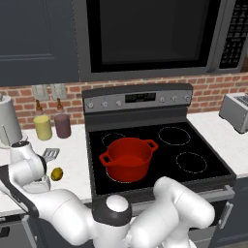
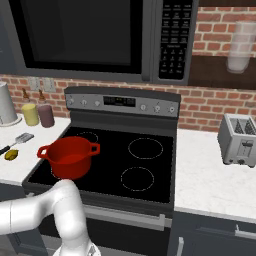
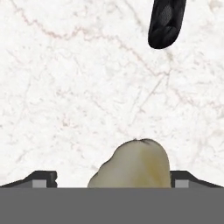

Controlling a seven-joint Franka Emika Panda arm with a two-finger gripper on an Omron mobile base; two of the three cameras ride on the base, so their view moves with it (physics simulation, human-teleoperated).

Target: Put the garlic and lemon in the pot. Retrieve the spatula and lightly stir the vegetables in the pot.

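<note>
From my hand view, the garlic (image 3: 133,164) is cut off at the bottom by the frame's lower band, so I see just its upper part. A black handle end (image 3: 165,22) runs off the top edge. In my left base view, my own arm hides most of the spatula (image 1: 50,154). In my right base view, the lemon (image 2: 11,154) is too small for detail.

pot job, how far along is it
Nothing is done yet: the pot looks empty. In hand: the open hand sits around the garlic on the counter. Left: the lemon and spatula lie on the counter, stirring to follow.
</note>
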